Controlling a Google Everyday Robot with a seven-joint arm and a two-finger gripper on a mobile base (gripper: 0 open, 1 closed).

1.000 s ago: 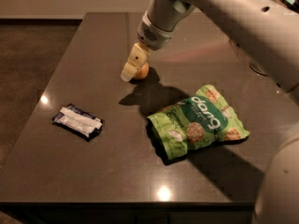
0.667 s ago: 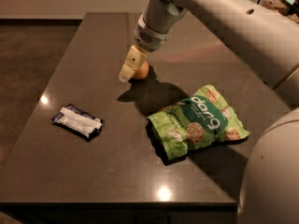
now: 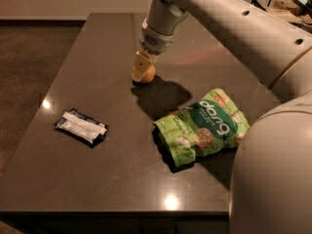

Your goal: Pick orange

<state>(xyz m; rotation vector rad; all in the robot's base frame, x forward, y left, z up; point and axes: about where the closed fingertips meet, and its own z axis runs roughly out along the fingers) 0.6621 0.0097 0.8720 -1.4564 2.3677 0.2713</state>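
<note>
Camera view shows the tool lowered to the dark surface, at the end of a pale arm that slants in from the upper right. The orange sits on the surface right at the tool's tip. One cream-coloured part of the tool overlaps the fruit's left front, and the rounded right side of the fruit shows just beyond it. Tool and orange look to be touching, but I cannot tell whether the tool is clenched on the fruit or released around it. The orange rests on the surface, and the arm's shadow spreads to the right of it and toward the near edge.

A green snack bag lies flat nearer the camera than the tool and to its right, apart from the orange. A small dark packet with a white face lies nearer the camera and to the tool's left, well apart from both. A large pale rounded part of the robot fills the lower right corner.
</note>
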